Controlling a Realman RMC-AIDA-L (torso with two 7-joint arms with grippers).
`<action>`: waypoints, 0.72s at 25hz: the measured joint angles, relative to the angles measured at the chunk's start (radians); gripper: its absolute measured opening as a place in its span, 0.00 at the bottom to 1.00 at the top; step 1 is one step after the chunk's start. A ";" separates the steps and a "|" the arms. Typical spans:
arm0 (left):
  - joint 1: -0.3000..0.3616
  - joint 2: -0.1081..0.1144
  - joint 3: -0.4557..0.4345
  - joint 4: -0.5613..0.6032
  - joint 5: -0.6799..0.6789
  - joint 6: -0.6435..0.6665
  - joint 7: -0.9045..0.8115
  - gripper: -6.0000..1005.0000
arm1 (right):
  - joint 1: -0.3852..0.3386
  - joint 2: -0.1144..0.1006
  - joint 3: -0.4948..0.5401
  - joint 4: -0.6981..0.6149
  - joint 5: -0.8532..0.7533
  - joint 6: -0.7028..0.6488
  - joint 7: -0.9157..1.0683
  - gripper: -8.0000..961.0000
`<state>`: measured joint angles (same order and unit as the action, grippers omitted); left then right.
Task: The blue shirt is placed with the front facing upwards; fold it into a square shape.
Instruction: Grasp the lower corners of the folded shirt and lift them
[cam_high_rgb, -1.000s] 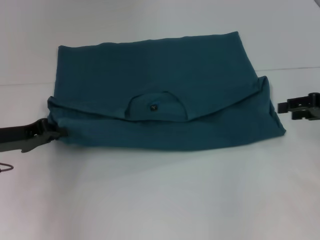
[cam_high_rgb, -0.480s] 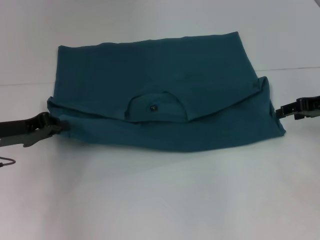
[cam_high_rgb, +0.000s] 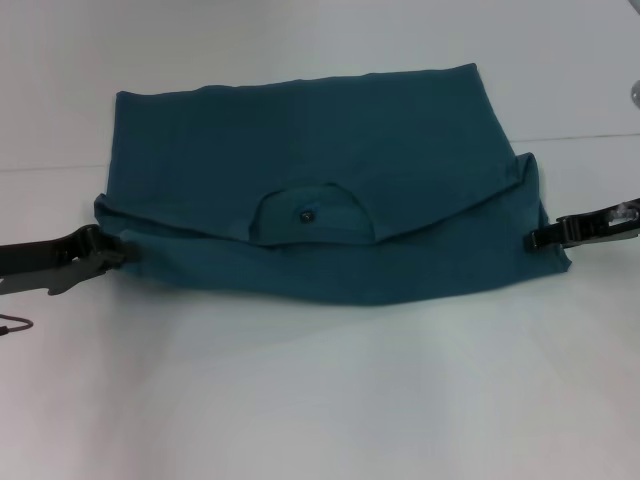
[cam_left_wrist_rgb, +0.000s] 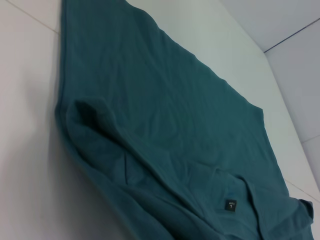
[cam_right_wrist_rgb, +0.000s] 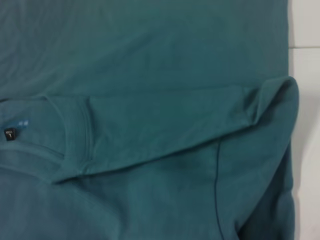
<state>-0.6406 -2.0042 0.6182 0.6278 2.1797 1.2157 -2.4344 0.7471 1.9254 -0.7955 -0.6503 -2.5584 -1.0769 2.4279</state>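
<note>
Lying partly folded on the white table (cam_high_rgb: 320, 400), the blue shirt (cam_high_rgb: 320, 190) spans between both grippers: left gripper (cam_high_rgb: 112, 258) and right gripper (cam_high_rgb: 538, 240) touch opposite edges; grip state indeterminate.

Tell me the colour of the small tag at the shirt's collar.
Dark, nearly black tag on the teal-blue shirt; clearest in the left wrist view.

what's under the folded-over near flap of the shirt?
More of the blue shirt: its far layer runs under the flap. The collar and tag show at the flap's edge. Anything deeper, including the chest, is covered.
</note>
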 joint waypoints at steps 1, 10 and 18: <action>0.001 0.000 0.000 0.000 0.000 -0.002 0.000 0.04 | 0.000 0.003 -0.009 0.001 0.000 0.008 0.000 0.53; 0.002 -0.001 -0.002 -0.002 -0.003 -0.004 0.000 0.04 | -0.003 0.020 -0.045 0.009 -0.028 0.051 0.008 0.52; 0.000 -0.002 -0.001 -0.004 -0.008 -0.004 0.000 0.04 | 0.013 0.044 -0.043 0.024 -0.079 0.086 0.010 0.51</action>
<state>-0.6408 -2.0064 0.6167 0.6243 2.1717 1.2121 -2.4345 0.7600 1.9696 -0.8387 -0.6264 -2.6372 -0.9904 2.4382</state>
